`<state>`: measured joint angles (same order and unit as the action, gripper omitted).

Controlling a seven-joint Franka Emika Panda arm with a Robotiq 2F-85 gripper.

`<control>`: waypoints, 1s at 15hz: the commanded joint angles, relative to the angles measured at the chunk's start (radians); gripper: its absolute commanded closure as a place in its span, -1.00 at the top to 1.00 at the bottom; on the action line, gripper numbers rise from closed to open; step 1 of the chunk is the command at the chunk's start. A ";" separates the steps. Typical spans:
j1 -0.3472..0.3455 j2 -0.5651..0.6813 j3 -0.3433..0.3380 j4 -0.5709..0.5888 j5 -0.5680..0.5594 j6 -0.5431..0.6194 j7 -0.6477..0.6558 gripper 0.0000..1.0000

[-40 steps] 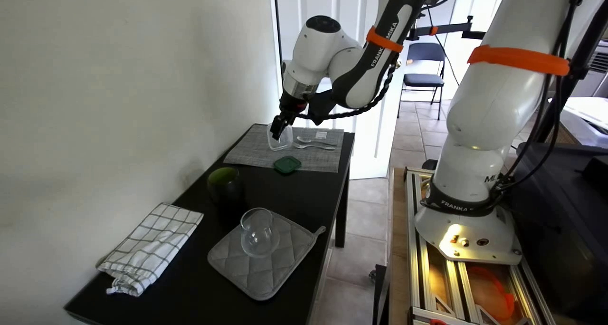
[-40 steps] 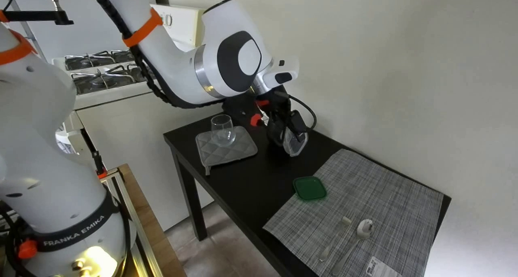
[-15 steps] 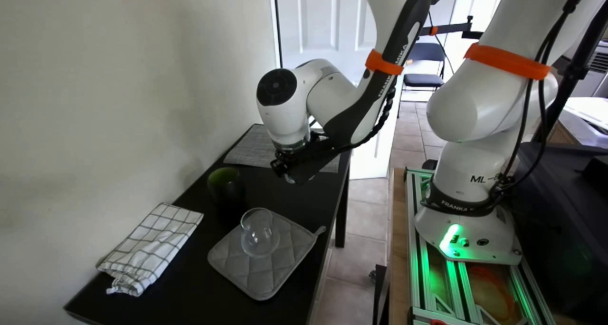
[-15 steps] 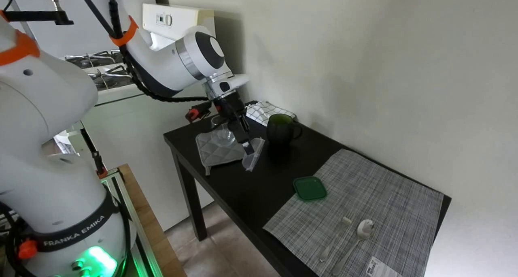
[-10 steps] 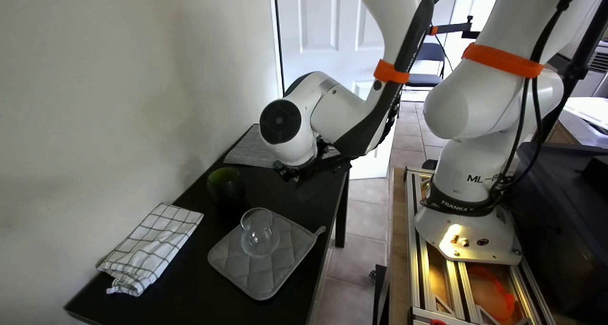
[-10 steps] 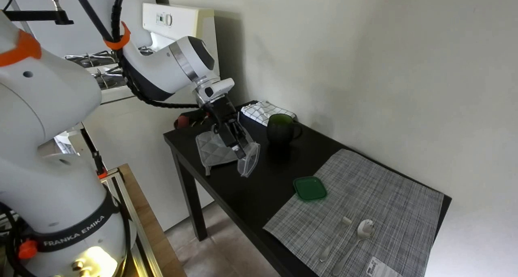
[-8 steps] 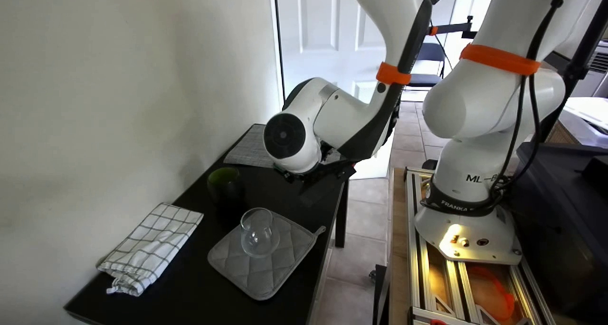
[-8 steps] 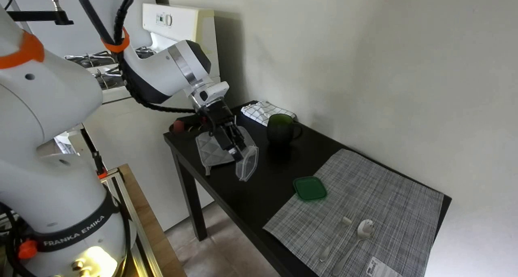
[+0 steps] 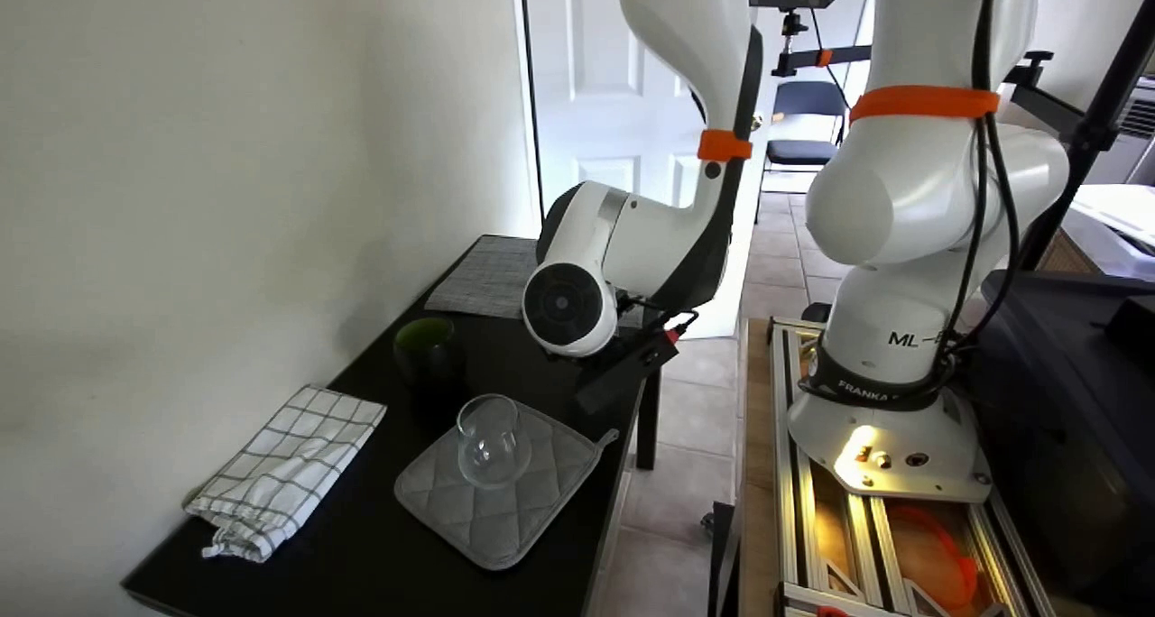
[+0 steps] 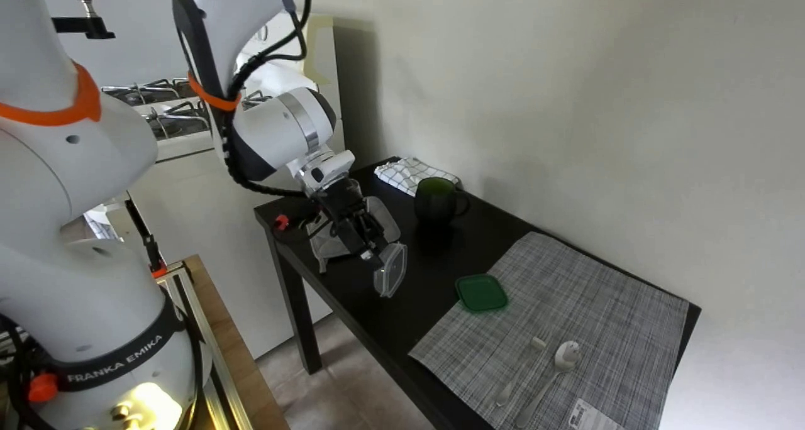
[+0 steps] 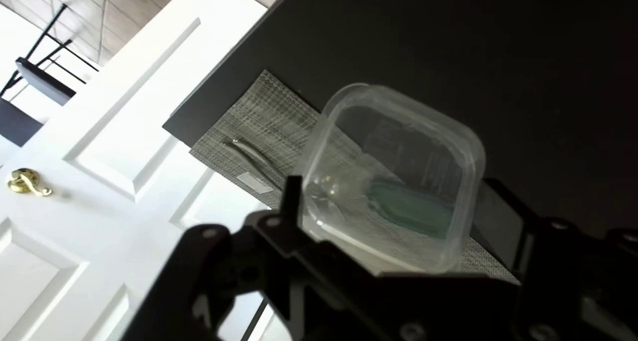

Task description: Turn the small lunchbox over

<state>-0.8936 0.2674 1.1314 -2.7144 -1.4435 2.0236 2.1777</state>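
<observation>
In an exterior view I have a black rectangular table (image 10: 416, 315), with a grey woven placemat (image 10: 604, 310) at its near right and a grey quilted pad (image 10: 330, 248) at its far left. My black two-fingered gripper (image 11: 394, 206) is clamped across the small clear rounded plastic lunchbox (image 10: 391, 271), which I hold steeply tilted between pad and placemat; whether it touches the table I can't tell. A green square lid (image 10: 482, 293) lies across the placemat's left edge; a silvery metal spoon (image 10: 566, 358) lies nearer.

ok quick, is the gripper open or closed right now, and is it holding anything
Gripper: closed on the small lunchbox, holding it tilted.
</observation>
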 commanded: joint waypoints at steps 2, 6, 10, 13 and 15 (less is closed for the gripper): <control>0.225 0.287 -0.270 0.125 -0.201 -0.089 0.181 0.23; 0.555 0.354 -0.584 0.260 -0.178 0.001 0.224 0.23; 0.757 0.325 -0.737 0.340 -0.128 0.077 0.239 1.00; 0.829 0.297 -0.797 0.361 -0.084 0.122 0.233 1.00; 0.855 0.267 -0.824 0.355 -0.046 0.137 0.225 1.00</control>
<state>-0.0968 0.5386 0.3709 -2.3693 -1.5310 2.0699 2.3286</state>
